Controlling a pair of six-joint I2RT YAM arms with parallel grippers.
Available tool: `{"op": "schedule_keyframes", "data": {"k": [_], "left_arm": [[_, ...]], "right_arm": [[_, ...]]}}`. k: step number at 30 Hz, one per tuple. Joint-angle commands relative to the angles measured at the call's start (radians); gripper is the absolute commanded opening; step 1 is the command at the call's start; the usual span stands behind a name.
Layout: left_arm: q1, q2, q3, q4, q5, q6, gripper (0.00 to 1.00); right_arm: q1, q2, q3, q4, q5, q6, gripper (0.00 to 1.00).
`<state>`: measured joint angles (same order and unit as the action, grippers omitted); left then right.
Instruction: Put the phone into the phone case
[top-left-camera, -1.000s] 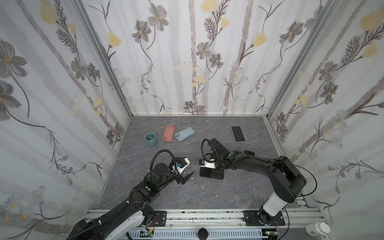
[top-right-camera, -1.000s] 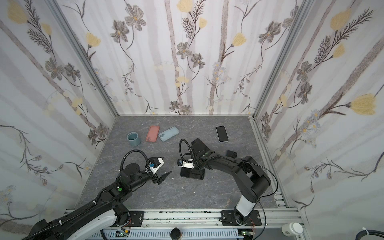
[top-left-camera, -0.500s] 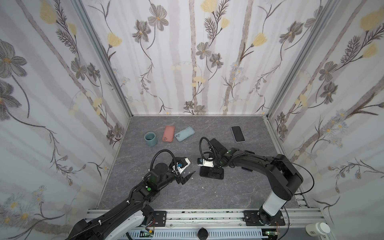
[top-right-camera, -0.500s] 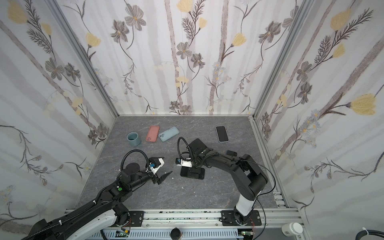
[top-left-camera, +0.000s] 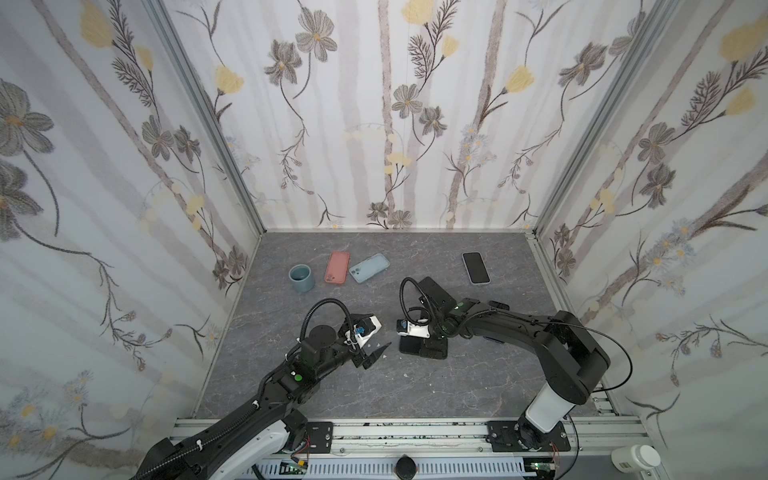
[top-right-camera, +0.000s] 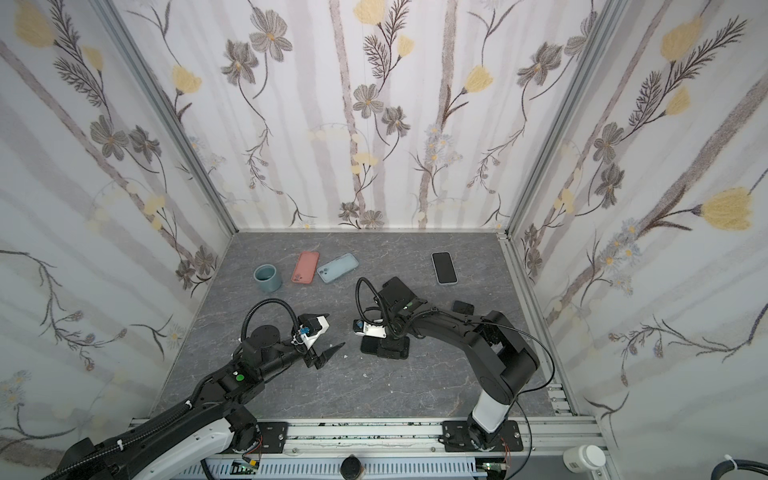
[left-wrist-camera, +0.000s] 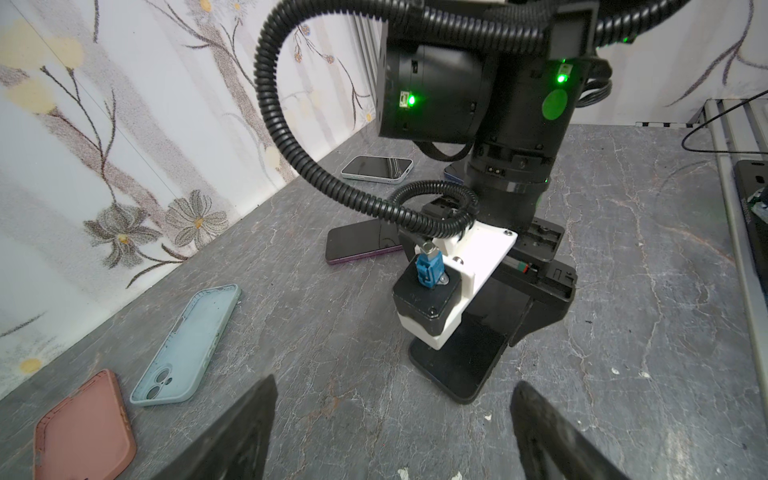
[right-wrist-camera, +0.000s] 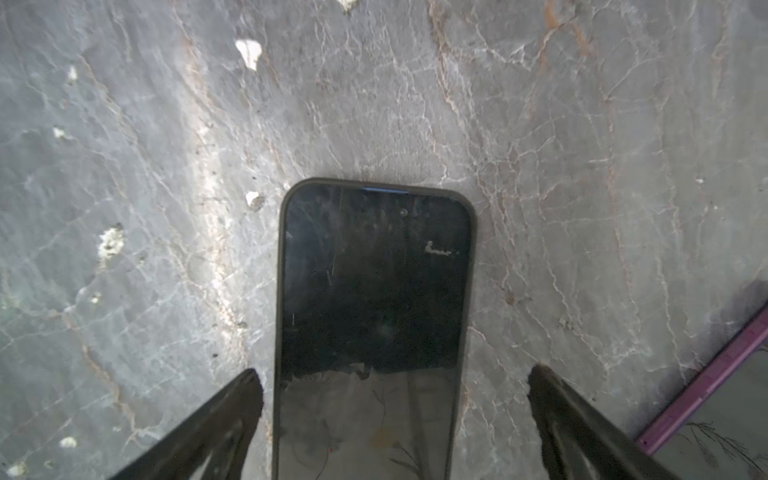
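1. Left tool (top-right-camera: 335, 330) of mine hovers well above the table (top-left-camera: 457, 386), nearest the front rail. Its jaws are spread wide and hold nothing, and it points toward my right tool.
2. Just beyond it, my right tool (right-wrist-camera: 395, 372) points down over the black phone (right-wrist-camera: 376, 291), its jaws wide too. One finger stands off each long edge of the phone, and in the right wrist view neither touches it.
3. That black phone lies flat on the table, screen up, with a dark rim round the glass. I cannot tell whether the rim is a case. In both top views my right tool hides part of it.
4. Behind my right wrist a purple-edged phone (left-wrist-camera: 357, 245) lies flat, screen up, near the black phone but apart from it.
5. Farther back on the left, the blue case (top-left-camera: 370, 268) lies open side up, with the pink case (top-left-camera: 337, 267) just beside it. A cup (top-left-camera: 301, 279) stands upright left of both.
6. Farthest, toward the back right, a white-edged phone (top-left-camera: 476, 268) lies screen up, well apart from the cases.
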<state>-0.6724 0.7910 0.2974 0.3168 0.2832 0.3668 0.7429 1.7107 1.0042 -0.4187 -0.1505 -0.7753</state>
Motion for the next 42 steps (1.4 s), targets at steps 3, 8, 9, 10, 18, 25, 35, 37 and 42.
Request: {"op": "schedule_keyframes", "data": {"k": [3, 8, 9, 10, 18, 25, 35, 37, 42], "left_arm": [[0.002, 0.005, 0.018, -0.006, 0.011, 0.026, 0.88], [0.001, -0.011, 0.013, -0.018, 0.007, 0.027, 0.88], [0.002, -0.013, 0.014, -0.021, 0.006, 0.027, 0.88], [0.002, -0.015, 0.013, -0.021, 0.007, 0.027, 0.88], [0.001, -0.006, 0.016, -0.015, 0.008, 0.033, 0.89], [0.002, -0.009, 0.017, -0.019, 0.005, 0.041, 0.89], [0.002, -0.019, 0.018, -0.031, -0.005, 0.046, 0.89], [0.002, -0.023, 0.019, -0.034, -0.006, 0.046, 0.89], [0.002, -0.036, 0.017, -0.040, -0.012, 0.047, 0.89]], "right_arm": [[0.002, 0.045, 0.008, -0.003, 0.016, 0.010, 1.00], [0.003, 0.062, 0.016, 0.012, 0.023, 0.014, 1.00], [0.003, 0.064, 0.016, 0.015, 0.028, 0.014, 1.00], [0.003, 0.067, 0.017, 0.016, 0.032, 0.016, 1.00], [0.003, 0.053, 0.005, 0.012, 0.069, 0.023, 0.97], [0.004, 0.038, 0.006, 0.001, 0.078, 0.040, 0.86], [0.000, 0.004, 0.011, -0.003, 0.057, 0.061, 0.79], [-0.002, -0.004, 0.014, -0.003, 0.055, 0.062, 0.78], [-0.005, -0.019, 0.019, -0.006, 0.047, 0.065, 0.77]]}}
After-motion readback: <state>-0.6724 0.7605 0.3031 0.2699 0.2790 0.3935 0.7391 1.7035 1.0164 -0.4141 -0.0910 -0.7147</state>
